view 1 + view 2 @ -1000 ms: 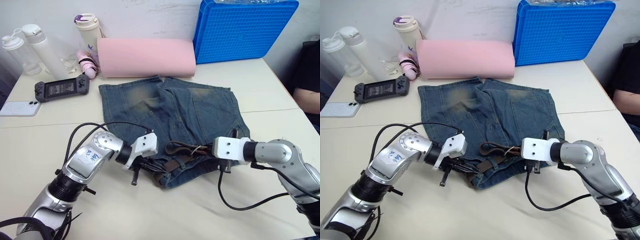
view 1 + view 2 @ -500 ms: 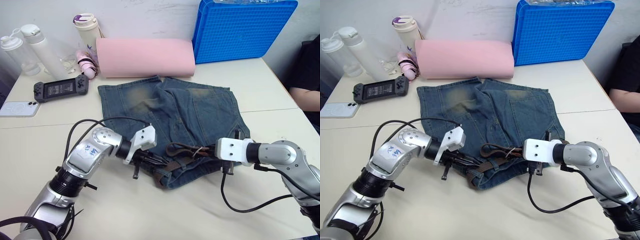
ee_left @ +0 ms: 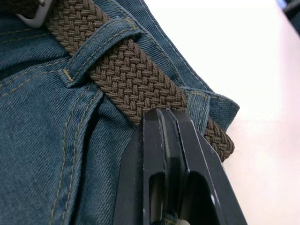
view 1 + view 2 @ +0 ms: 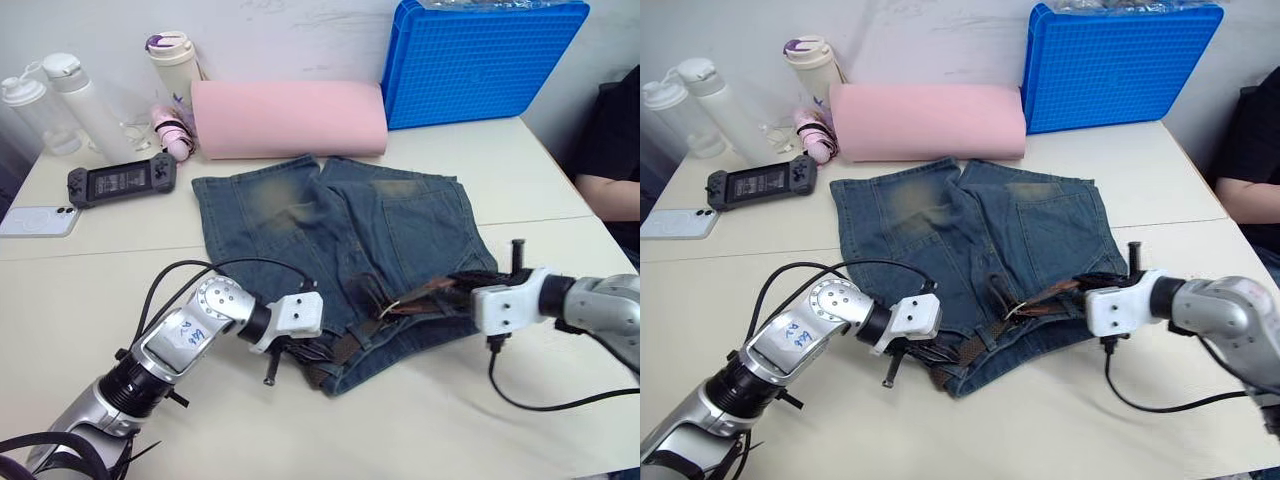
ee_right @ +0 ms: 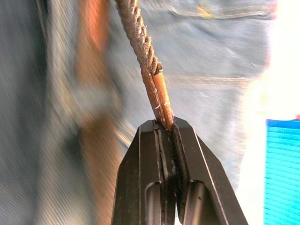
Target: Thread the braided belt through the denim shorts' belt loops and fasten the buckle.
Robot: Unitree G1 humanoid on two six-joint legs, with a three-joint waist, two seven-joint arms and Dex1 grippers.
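My right fingers, clamped on the braided belt tip, have just swung out right, drawing the strap taut through the buckle while my closed left fingers pin the denim shorts waistband. Threading is advancing; the buckle isn't fastened. Bare table lies rightward, but a person's arm waits near that edge.

Both arms reach inward, left tool and right tool pinched closed.

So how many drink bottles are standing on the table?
3. A clear plastic bottle and an opaque white one, both with white caps, stand at the far left corner; a cream tumbler with a purple lid stands beside the pink roll.
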